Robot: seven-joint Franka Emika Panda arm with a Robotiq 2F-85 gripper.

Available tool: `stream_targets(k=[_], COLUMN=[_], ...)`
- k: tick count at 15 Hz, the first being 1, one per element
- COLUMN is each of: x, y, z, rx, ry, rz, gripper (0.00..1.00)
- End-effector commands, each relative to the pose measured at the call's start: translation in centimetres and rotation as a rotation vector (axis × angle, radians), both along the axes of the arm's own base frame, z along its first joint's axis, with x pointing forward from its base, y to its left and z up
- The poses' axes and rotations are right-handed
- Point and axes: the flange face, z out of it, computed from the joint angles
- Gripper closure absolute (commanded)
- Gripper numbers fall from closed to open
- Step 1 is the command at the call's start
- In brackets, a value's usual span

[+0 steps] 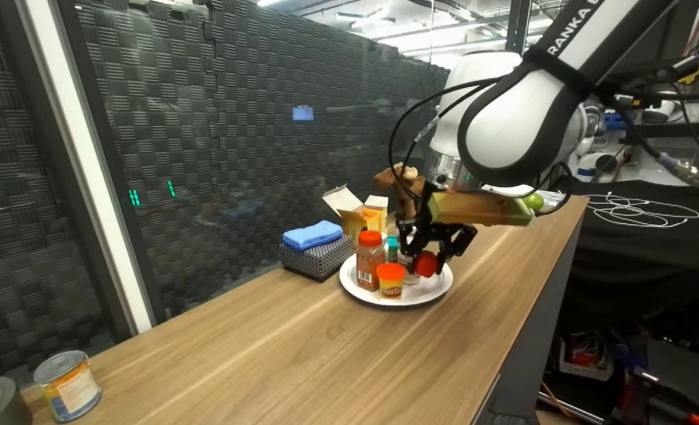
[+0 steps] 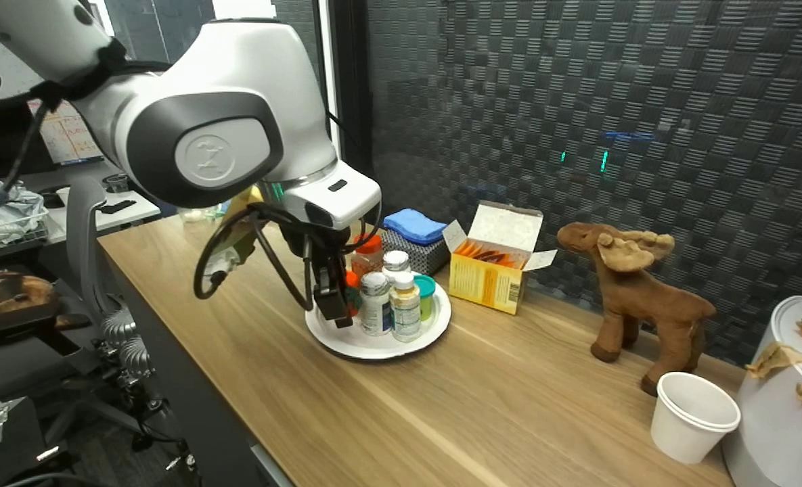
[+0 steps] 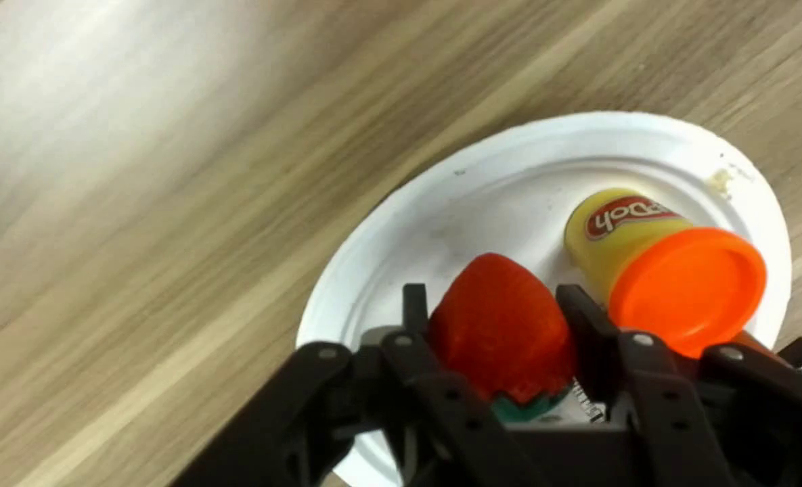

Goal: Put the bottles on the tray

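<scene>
"RANKA" runs along the arm (image 1: 567, 44); "Play-Doh" stands on the tub (image 3: 671, 277), its label upside down in the wrist view; labels on the bottles (image 2: 406, 314) are too small to read.

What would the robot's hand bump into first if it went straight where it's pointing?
Probably the white plate below; the red thing in the hand would likely touch it first. The gap is unclear.

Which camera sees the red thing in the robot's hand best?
The wrist view: the red thing looks biggest there. In an exterior view the red thing looks small; in an exterior view the hand hides most of it.
</scene>
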Motion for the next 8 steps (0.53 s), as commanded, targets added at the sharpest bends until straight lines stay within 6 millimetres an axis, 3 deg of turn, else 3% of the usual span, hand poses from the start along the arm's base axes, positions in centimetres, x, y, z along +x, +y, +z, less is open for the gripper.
stream_targets(k=[1,2,3,8], x=[2.2,2.3,2.2,0.9], y=[-0.3,-0.3,-0.2,0.1], z=[-0.7,-1.0,-1.1,-0.4], rx=[-0.010,-0.008,-0.008,-0.001], ry=[-0.024,-0.018,-0.019,-0.063], rz=[-0.036,-0.035,-0.032,-0.030], gripper=[0.74,0.74,0.32,0.00])
